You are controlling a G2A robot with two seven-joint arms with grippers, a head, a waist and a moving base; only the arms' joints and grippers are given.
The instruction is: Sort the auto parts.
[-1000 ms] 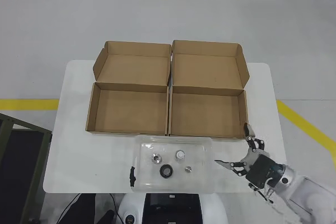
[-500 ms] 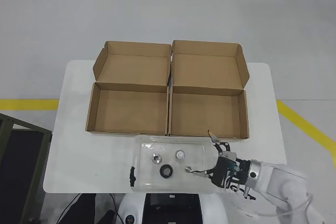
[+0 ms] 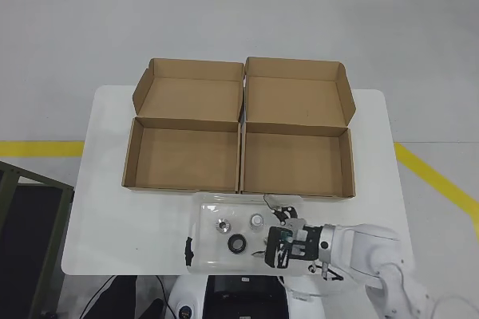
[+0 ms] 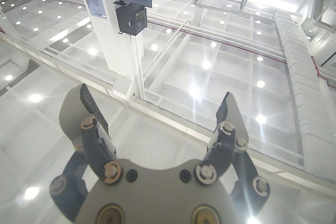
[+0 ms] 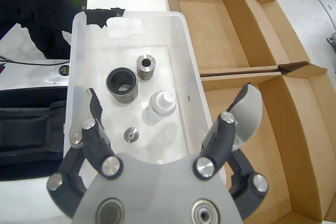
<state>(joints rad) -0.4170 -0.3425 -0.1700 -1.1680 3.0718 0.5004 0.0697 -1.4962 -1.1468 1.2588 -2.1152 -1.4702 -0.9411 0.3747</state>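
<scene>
A clear plastic bin (image 3: 291, 209) (image 5: 193, 70) stands at the table's front edge. It holds a black ring bearing (image 3: 238, 243) (image 5: 122, 84), a grey metal cylinder with a bore (image 3: 222, 226) (image 5: 146, 66), a small white bottle (image 5: 162, 104) and a small metal disc (image 5: 131, 135). My right gripper (image 3: 260, 225) (image 5: 169, 91) hangs open above the bin's right half, over the bottle and disc, holding nothing. One of its fingers sits over the bin's far rim. My left gripper (image 4: 155, 92) is open, empty and points up at the ceiling.
Two open cardboard boxes, left (image 3: 184, 158) (image 5: 218, 25) and right (image 3: 295, 163) (image 5: 265, 135), stand side by side just behind the bin, lids folded back. Black tape (image 5: 101, 16) marks the bin's left rim. A green rack (image 3: 8, 231) stands left of the table.
My right arm has swung left from the table's right front corner to above the bin, gripper staying open. The parts have not moved.
</scene>
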